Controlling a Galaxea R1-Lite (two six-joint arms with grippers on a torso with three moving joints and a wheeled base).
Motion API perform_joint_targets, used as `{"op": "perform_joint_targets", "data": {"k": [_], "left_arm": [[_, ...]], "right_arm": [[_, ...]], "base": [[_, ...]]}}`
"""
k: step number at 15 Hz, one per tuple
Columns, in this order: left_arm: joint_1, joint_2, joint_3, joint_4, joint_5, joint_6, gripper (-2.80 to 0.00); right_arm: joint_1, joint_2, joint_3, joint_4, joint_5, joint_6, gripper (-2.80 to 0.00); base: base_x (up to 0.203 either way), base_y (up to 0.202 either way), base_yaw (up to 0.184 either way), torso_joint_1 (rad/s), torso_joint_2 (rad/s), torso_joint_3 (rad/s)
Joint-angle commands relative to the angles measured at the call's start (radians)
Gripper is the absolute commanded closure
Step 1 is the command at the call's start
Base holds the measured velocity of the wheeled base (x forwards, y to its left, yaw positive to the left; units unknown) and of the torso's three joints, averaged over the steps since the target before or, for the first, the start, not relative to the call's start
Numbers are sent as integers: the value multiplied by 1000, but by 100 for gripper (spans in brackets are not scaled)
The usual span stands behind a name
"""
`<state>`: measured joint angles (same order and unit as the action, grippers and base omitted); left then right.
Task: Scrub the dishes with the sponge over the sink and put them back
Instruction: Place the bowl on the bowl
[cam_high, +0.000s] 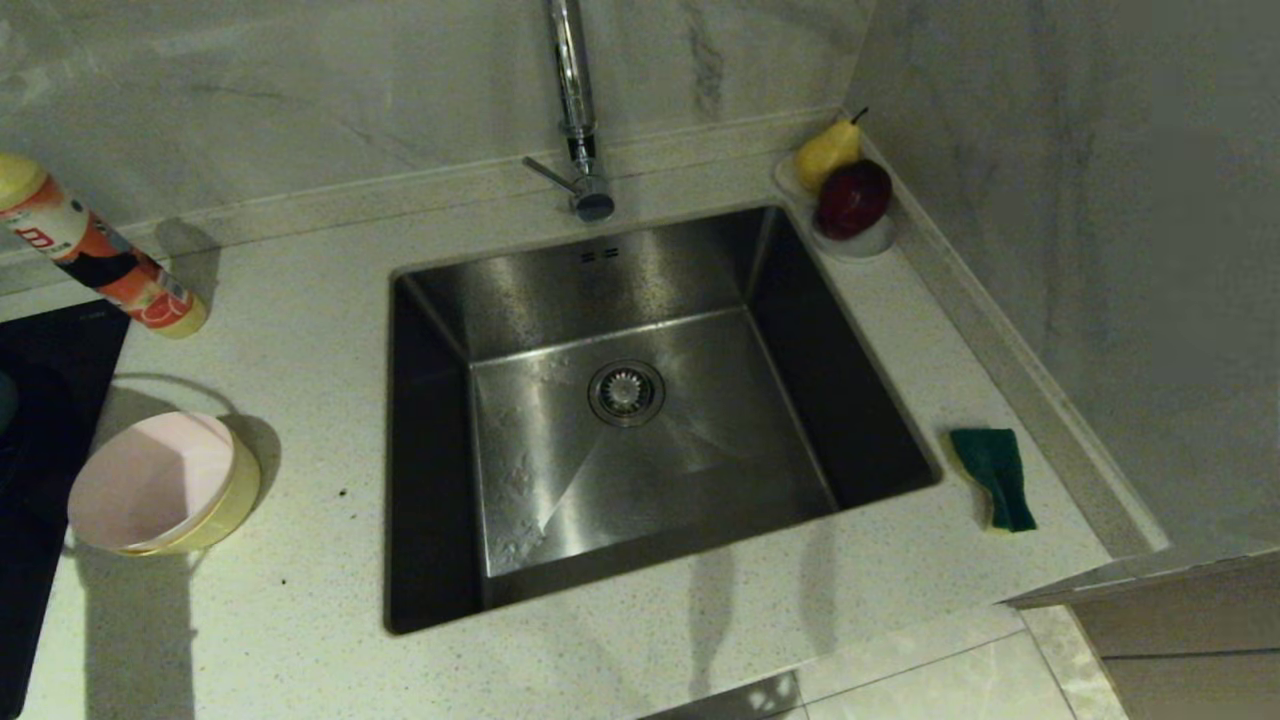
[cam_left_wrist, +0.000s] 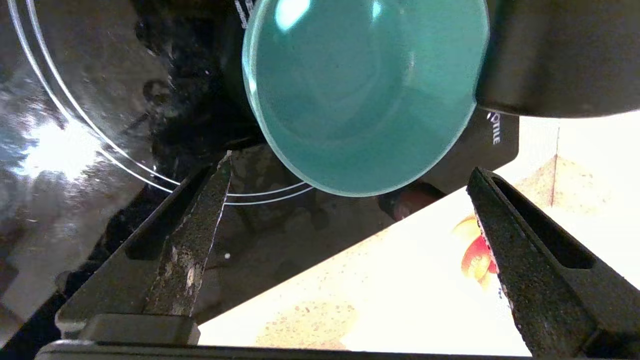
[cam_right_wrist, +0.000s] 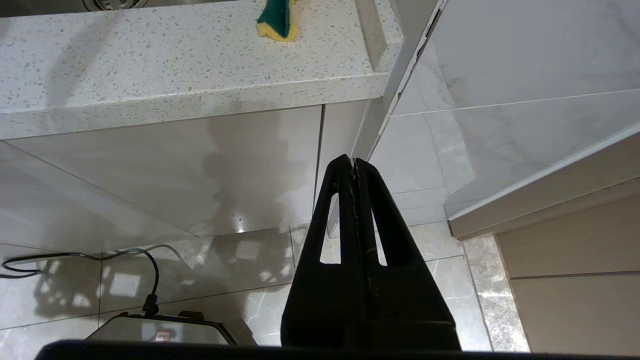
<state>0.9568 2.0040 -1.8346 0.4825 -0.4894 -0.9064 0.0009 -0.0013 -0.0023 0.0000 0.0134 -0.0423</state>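
One sink (cam_high: 640, 420) sat in the middle of the speckled worktop (cam_high: 300, 350), a deep square steel basin with one round drain strainer (cam_high: 626, 392) at its centre and nothing lying in it. Nearest on the robot's right, one sponge (cam_high: 993, 477) lay green side up on the worktop just beside the sink's right rim, its yellow foam showing at the near end.

On the left, two bowls stood nested on the worktop beside the black cooktop (cam_high: 40, 420): one pale pink bowl (cam_high: 150, 480) inside one yellow bowl (cam_high: 225, 500), well apart from the sink. A third bowl, the light blue bowl (cam_left_wrist: 365, 90), showed clearly only in the left wrist view, resting upright on the cooktop glass. The left pincer (cam_left_wrist: 350, 200) hung just short of it, its two fingers spread wide, touching nothing.

The right pincer (cam_right_wrist: 354, 162) hung above worktop height, out beyond the edge in front of the cabinet, fingers pressed together and holding nothing.

Farther back, one orange and yellow bottle (cam_high: 100, 255) stood at the left by the wall. One chrome faucet (cam_high: 575, 110) rose behind the sink. In the far right corner one small white dish (cam_high: 850, 235) carried two fruits: one yellow pear (cam_high: 825, 152) and one dark red apple (cam_high: 855, 197), touching each other.
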Motion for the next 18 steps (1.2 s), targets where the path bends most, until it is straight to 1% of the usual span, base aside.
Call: {"op": "perform_joint_targets", "data": {"k": [1, 5, 9, 13, 18], "left_arm": [[0, 22, -12, 10, -7, -7, -280], [0, 18, -12, 32, 4, -8, -280], [0, 42, -17, 70, 109, -7, -280], [0, 69, -36, 81, 158, -6, -280], [0, 105, -40, 101, 178, -7, -280]], "right_arm": [[-1, 0, -1, 0, 0, -1, 0], [1, 0, 0, 0, 0, -1, 0], [-1, 0, -1, 0, 0, -1, 0], [1, 0, 1, 0, 0, -1, 0], [0, 0, -1, 0, 0, -1, 0]], "base": [[0, 0, 0, 0, 0, 0], [0, 0, 0, 0, 0, 0], [0, 0, 0, 0, 0, 0], [0, 0, 0, 0, 0, 0], [0, 0, 0, 0, 0, 0]]}}
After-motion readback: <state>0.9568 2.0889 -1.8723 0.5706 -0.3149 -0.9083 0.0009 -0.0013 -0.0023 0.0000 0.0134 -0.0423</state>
